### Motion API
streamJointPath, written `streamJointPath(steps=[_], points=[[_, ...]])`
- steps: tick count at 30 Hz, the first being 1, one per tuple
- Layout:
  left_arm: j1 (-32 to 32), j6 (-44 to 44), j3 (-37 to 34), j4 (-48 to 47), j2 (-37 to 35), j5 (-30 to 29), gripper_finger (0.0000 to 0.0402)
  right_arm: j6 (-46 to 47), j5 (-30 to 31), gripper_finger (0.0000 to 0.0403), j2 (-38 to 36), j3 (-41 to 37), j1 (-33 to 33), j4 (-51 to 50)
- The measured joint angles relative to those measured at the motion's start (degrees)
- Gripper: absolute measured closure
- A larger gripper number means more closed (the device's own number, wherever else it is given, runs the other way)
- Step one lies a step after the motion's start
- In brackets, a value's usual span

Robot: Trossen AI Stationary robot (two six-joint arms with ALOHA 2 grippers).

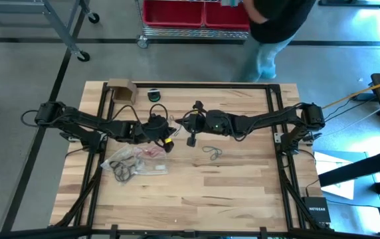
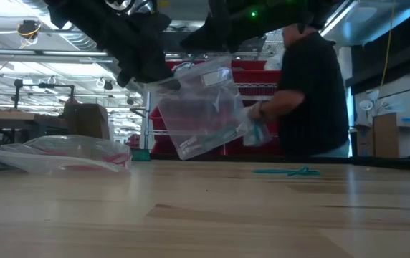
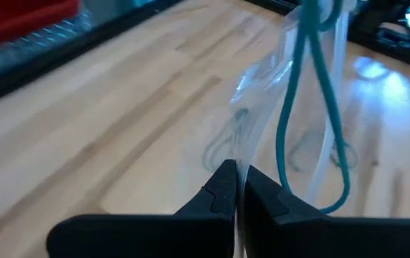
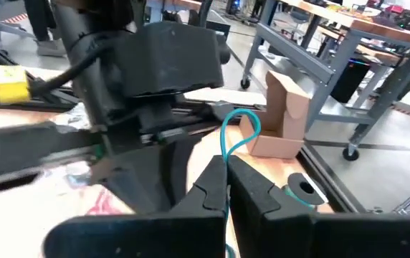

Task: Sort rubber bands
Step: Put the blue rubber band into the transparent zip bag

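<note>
Overhead, both arms meet near the middle of the wooden table (image 1: pixel 196 192); the left gripper (image 1: pixel 165 136) and the right gripper (image 1: pixel 189 127) sit close together, with a clear zip bag (image 1: pixel 177 126) barely visible between them; two more clear bags (image 1: pixel 140 159) lie flat by the left arm, holding dark and red rubber bands (image 1: pixel 125 169); a few loose teal rubber bands (image 1: pixel 211 152) lie on the wood below the right arm; a cardboard box (image 1: pixel 119 89) stands at the far edge, and a person (image 1: pixel 273 30) stands beyond the table.

From table height, the zip bag (image 2: pixel 205 107) hangs in the air under both grippers, tilted, with teal bands inside; the flat bags (image 2: pixel 69 154) lie to one side and the loose teal bands (image 2: pixel 291 171) to the other; the person (image 2: pixel 312 93) is behind.

At the left wrist, the fingers (image 3: pixel 219 197) are clenched on the edge of the clear bag (image 3: pixel 277 100); a teal rubber band (image 3: pixel 312 122) dangles beside the plastic.

At the right wrist, the fingers (image 4: pixel 212 190) are pinched tight on a teal band (image 4: pixel 237 132) that loops up from the tips; the cardboard box (image 4: pixel 280 118) stands just behind.
</note>
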Motion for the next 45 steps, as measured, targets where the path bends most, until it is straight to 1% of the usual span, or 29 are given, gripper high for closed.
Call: streamJointPath(steps=[4,7,10,12,20,24,28,32,34,36,39,45], points=[[0.07,-1.31,0.78,-0.17,-0.20,4.80,0.0401,0.24,0.52,0.0398,-0.69,0.53,0.04,-0.18],[0.29,-1.65,0.78,-0.49,-0.20,5.12,0.0401,0.47,-0.86,0.0398,-1.08,2.95,0.04,-0.50],[0.68,-1.64,0.78,-0.37,-0.20,5.08,0.0401,0.15,-2.48,0.0398,-1.00,4.50,0.04,-6.08],[0.94,-1.56,0.78,-0.39,-0.20,5.19,0.0401,0.20,-2.51,0.0398,-0.92,4.63,0.04,-8.79],[0.92,-1.32,0.78,-0.24,-0.20,5.72,0.0401,1.54,-2.51,0.0398,-0.90,4.74,1.28,-11.21],[0.79,1.35,0.78,-0.14,-0.20,5.68,0.0401,2.14,-2.54,0.0398,-0.90,4.76,1.18,-14.01],[0.35,1.34,0.78,-0.12,-0.20,5.72,0.0402,2.57,-2.53,0.0398,-0.86,4.76,1.54,-15.92],[-0.04,2.59,0.78,0.08,-0.22,5.80,0.0401,1.30,-3.25,0.0398,-0.86,4.76,1.55,-13.86],[-0.04,2.73,0.78,0.07,-0.22,5.81,0.0401,-0.38,-5.34,0.0398,-0.85,4.76,1.51,-13.78],[-0.11,2.30,0.81,0.07,-0.22,5.82,0.0401,-3.94,-7.49,0.0398,-0.50,4.79,1.51,-15.21],[-0.39,2.50,0.83,0.05,-0.22,5.85,0.0401,-7.04,-7.91,0.0398,-0.29,4.76,1.51,-18.16],[-0.79,3.27,0.85,0.00,-0.22,5.96,0.0402,-8.74,-7.97,0.0397,-0.32,4.76,1.51,-18.47]])
